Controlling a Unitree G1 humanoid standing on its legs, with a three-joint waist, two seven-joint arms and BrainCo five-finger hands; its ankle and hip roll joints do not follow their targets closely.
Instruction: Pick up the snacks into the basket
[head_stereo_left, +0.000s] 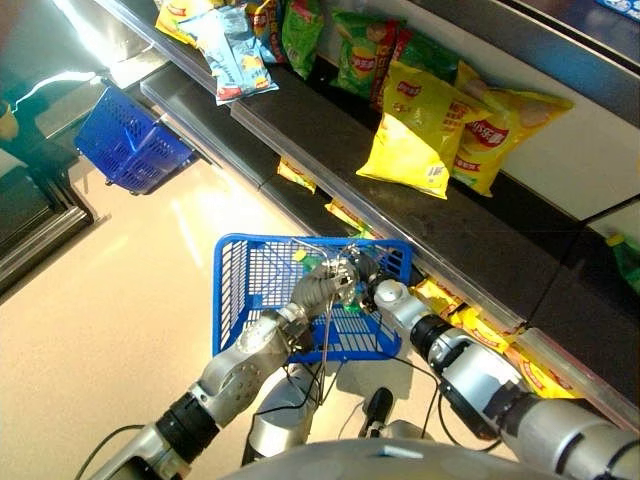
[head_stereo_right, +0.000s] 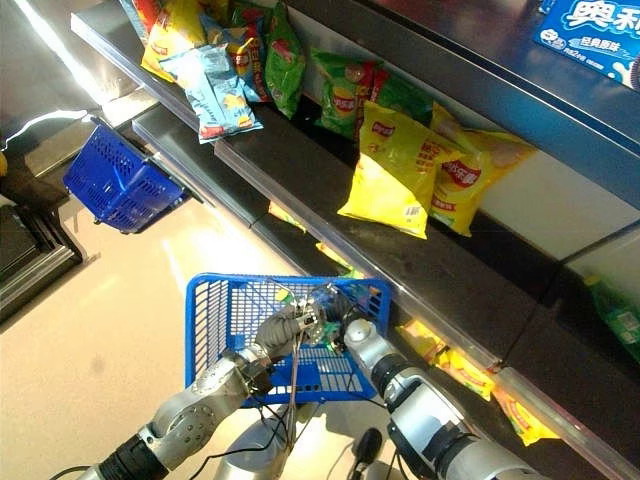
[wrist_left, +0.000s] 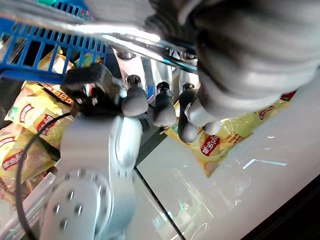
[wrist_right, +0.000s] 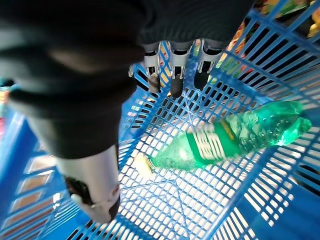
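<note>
Two hands meet over the blue plastic basket (head_stereo_left: 240, 290): left hand (head_stereo_left: 322, 285) curls round its wire handle (wrist_left: 100, 32) to carry it, right hand (wrist_right: 172, 75) hangs open-fingered above the green plastic bottle (wrist_right: 235, 137) inside, yellow snack bags (head_stereo_left: 425, 130) waiting on the shelf.

2 blue plastic mesh baskets: one held under the hands (head_stereo_left: 240, 290), one on the floor by the shelf end (head_stereo_left: 128, 145). 1 green plastic bottle (wrist_right: 235, 137) inside the held basket. 2 large yellow chip bags (head_stereo_left: 420, 135) on the middle shelf. 1 pale blue snack bag (head_stereo_left: 235, 55). Green and lower-shelf bags overlap; count unclear.
</note>
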